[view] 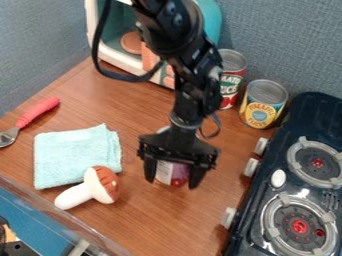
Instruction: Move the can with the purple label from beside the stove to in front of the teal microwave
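The gripper (172, 181) is low over the middle of the counter, pointing down, with its two fingers spread apart in the open position. Between and partly behind them is a small object with a white and purple surface (172, 172) and a red spot at its lower end. Much of that object is hidden by the gripper body, and I cannot tell whether the fingers touch it. To the left, a toy mushroom (85, 192) with a white stem and brown-and-white cap lies against the lower right corner of a folded light-blue cloth (73, 156).
A dark toy stove (272, 188) with two burners stands along the right side. Two cans, a tomato one (230, 85) and a yellow one (261, 107), stand at the back. A teal-and-white toy oven (117, 57) is behind the arm. A red-handled utensil (37, 111) lies far left.
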### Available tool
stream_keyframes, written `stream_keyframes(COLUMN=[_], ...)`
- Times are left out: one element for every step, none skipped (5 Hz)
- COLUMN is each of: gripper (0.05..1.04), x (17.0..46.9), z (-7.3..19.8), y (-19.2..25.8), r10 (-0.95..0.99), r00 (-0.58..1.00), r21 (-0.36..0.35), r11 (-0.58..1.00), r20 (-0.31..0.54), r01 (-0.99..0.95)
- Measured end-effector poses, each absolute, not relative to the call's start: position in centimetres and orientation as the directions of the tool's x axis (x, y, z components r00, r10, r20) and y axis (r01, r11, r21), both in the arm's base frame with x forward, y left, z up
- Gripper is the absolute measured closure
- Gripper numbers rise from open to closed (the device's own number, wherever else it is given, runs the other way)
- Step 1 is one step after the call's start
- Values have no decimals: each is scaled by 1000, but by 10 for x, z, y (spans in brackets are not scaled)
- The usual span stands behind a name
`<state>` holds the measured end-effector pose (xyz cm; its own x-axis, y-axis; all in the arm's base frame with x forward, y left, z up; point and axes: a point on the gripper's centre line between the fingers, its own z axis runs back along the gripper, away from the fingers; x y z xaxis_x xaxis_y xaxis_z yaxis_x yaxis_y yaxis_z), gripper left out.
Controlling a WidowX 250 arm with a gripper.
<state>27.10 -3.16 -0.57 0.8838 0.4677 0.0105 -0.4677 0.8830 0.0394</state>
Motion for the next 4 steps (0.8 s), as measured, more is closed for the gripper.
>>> stream_keyframes(gripper=[83, 83, 83, 83], x=[281, 289, 301, 313], z=[-1, 3, -2, -9], y=[-12, 7, 31, 61], r10=[521, 572, 629, 707], r00=[853, 819, 776, 707], r21=[20, 19, 32, 40], r11=[853, 819, 775, 706], r20=[24, 50, 50, 26], r01=[-522, -573, -631, -707])
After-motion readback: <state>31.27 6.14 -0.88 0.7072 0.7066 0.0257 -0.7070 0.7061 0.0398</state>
